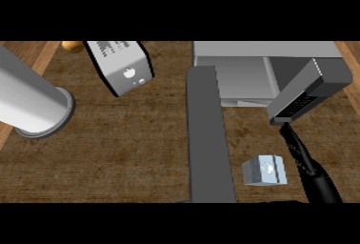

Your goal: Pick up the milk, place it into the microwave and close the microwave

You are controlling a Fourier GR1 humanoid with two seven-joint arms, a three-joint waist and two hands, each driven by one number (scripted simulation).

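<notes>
A single black hand [304,157] is showing at the lower right of the frame, rising from the bottom edge as a slim dark shape. By its place at the right of the view it is being taken as the right hand. Its fingers are lying straight and pressed close together, pointing up the frame, and they are holding nothing. The fingertips [284,128] are reaching the lower end of the microwave's control panel [302,95]; whether they are actually touching it cannot be told. No left hand is showing.

The milk [265,170], a small pale blue-white carton, is standing on the wooden counter [126,157] at lower centre-right, just left of the hand and apart from it. A faint round mark is showing on its face; nothing on it can be read.

The microwave [264,62] is occupying the upper right, its grey cavity lying open. Its door [209,133] is standing swung out, running as a long grey bar down the centre of the frame, just left of the milk. Rows of dark buttons are showing on the control panel, too small to read.

At upper left a tilted grey appliance [123,66] is bearing a small pale logo and rows of dark marks, illegible. A large grey cylinder [32,102] is filling the left edge, and a small orange-brown round object [72,45] is sitting at the top left.
</notes>
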